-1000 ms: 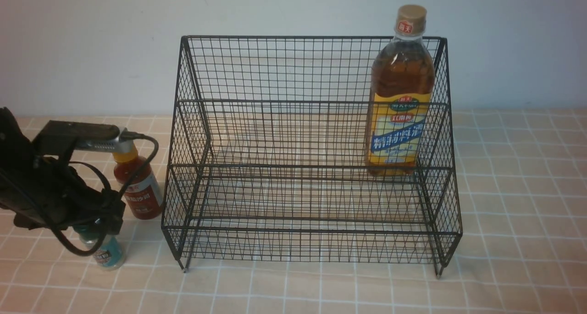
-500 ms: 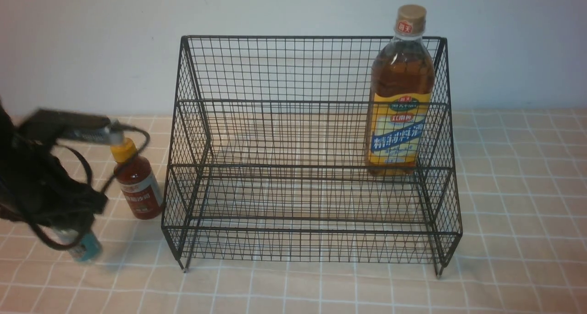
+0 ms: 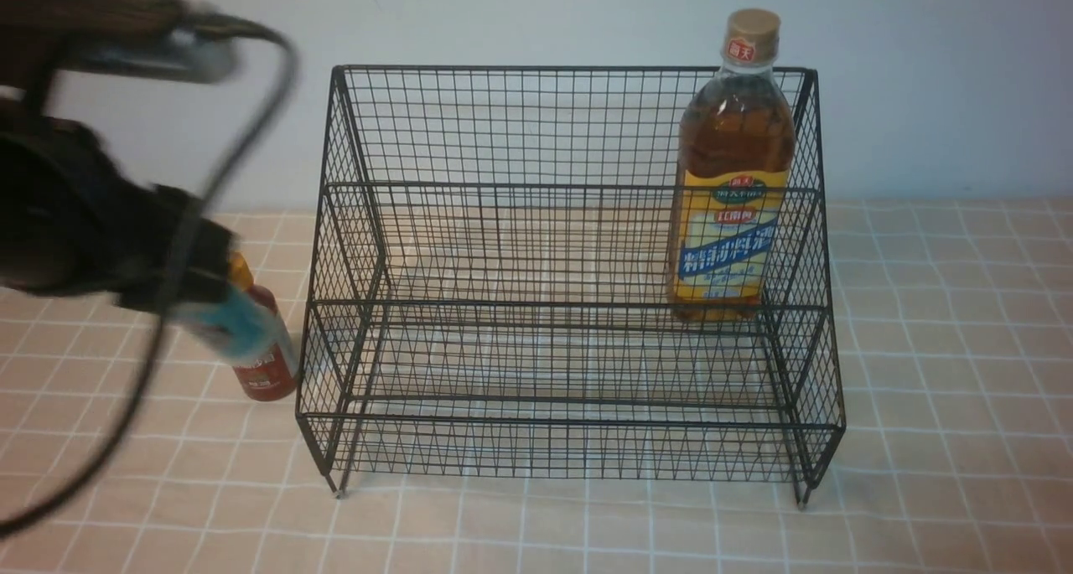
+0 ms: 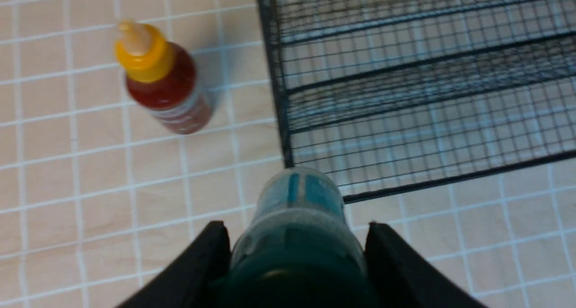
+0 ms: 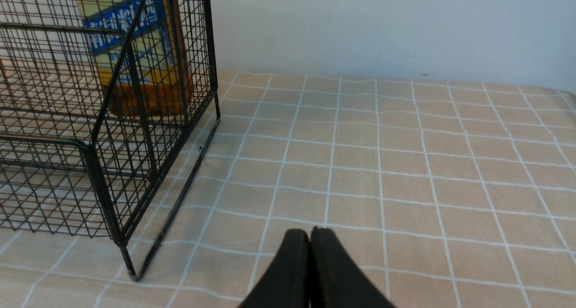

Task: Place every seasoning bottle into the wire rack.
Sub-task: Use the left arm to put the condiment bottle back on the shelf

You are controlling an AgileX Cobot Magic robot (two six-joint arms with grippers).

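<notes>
Red bottle [image 3: 268,379] half behind blurred shaker [image 3: 237,326]

front view faces the wire rack [image 3: 570,187] head-on; both wrist views, nearer, share its corners

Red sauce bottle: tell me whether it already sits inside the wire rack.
No, the red sauce bottle stands on the tablecloth outside the wire rack, beside its side wall.
</notes>
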